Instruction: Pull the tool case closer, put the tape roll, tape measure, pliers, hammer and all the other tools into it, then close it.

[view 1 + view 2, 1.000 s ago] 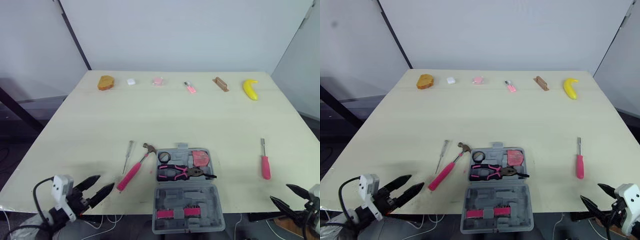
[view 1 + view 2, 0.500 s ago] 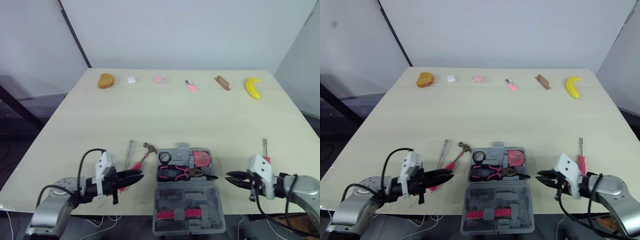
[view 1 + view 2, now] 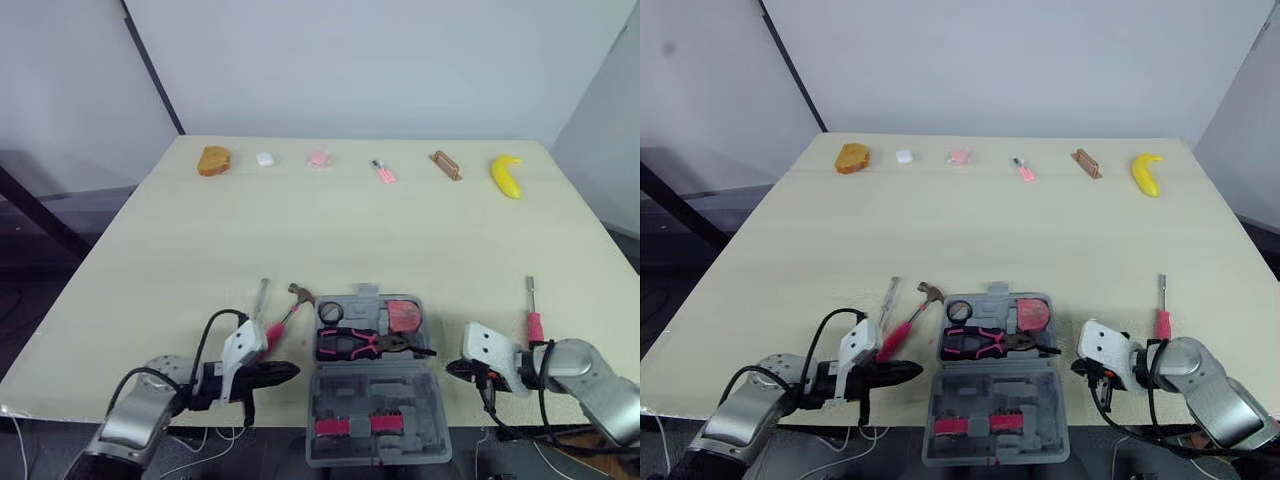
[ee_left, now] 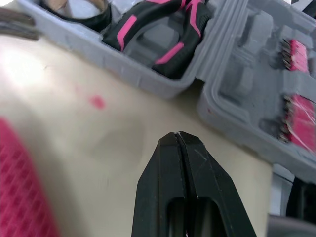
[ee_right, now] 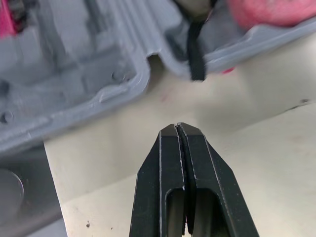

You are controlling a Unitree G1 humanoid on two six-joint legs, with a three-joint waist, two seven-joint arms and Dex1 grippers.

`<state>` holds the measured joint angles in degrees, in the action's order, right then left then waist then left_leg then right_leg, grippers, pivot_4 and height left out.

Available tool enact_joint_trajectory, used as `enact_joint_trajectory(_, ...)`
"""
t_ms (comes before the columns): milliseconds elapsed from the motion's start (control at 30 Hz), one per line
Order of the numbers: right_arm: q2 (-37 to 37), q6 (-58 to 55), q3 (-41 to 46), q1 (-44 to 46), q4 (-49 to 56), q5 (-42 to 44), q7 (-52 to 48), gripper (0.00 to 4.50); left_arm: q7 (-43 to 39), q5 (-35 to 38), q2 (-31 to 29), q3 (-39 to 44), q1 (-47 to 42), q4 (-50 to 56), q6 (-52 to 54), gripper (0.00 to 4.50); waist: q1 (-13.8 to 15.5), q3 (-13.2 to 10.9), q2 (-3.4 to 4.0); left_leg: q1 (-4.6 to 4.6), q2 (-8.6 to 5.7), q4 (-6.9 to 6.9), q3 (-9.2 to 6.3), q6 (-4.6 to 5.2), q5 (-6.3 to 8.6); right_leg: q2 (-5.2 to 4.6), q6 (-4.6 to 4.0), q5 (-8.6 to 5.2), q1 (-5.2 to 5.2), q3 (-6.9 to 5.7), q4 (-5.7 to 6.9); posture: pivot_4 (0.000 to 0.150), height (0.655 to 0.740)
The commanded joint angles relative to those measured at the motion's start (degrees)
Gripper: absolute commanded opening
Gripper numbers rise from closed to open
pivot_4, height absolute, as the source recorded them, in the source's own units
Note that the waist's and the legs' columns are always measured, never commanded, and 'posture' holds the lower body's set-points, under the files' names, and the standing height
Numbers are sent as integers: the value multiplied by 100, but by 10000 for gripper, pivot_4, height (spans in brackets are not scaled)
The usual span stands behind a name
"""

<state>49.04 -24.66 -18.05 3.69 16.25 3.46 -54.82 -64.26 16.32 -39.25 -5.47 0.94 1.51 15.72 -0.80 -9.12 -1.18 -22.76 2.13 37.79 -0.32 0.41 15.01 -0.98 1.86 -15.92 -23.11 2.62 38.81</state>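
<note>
L tool (image 4: 177, 134), R tool (image 5: 177, 126) both pressed together, flanking case (image 3: 376, 396) at near edge of table (image 3: 350, 230).

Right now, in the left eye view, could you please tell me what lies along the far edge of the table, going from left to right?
orange-brown lump → small white block → pale pink piece → small pink-and-white item → brown block → banana
</note>
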Motion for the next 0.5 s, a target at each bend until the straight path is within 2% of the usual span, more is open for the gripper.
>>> enact_joint_trajectory(33,-389,173,-569,436,-245,-395,-60,0,85,-50,227,-257,-191,109,9,320,-28,9,-15,0,1,0,-1,0,0,3,0,0,0,0,0,1500,7400)
enact_joint_trajectory(167,-685,231,-688,747,-390,-538,-133,0,121,-53,323,-345,-299,198,120,320,-61,15,-27,7,10,9,-6,0,0,19,-6,3,2,-3,10,1500,7400)
enact_joint_trajectory(500,-841,359,-520,1067,-708,-601,-379,0,252,-162,542,-430,-702,-1,245,320,-75,15,-26,5,9,33,-14,0,0,15,-7,5,11,-10,16,1500,7400)
